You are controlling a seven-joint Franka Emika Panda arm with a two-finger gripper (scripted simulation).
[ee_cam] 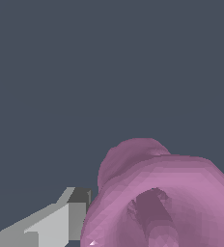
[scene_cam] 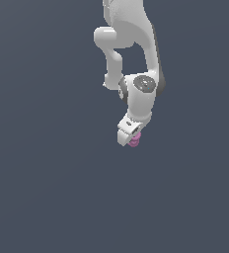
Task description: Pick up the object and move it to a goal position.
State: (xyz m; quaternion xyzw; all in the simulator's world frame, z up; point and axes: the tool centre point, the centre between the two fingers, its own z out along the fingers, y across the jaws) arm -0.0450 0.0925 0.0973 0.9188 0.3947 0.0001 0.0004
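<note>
My end effector [scene_cam: 130, 136] is clamping the pink knobbly piece [scene_cam: 134, 141], which is sitting at its tip, partly hidden.

Glossy white rounded robot arm [scene_cam: 136, 44] with dark grey joint seams, a grey disc cap [scene_cam: 145, 83], and a blocky white claw [scene_cam: 130, 134].

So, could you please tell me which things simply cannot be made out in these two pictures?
- Second finger of the white robot gripper: wrist view shows one grey finger; the pink-purple knobbly ring-lobed object hides the other.
- Grip contact: exterior view, the object is too small and half covered by the gripper.
- Object's lower part: wrist view, cut off by the edge.
- Arm base: exterior view, cut off at the top.
- Goal position: no marker in either view.
</note>
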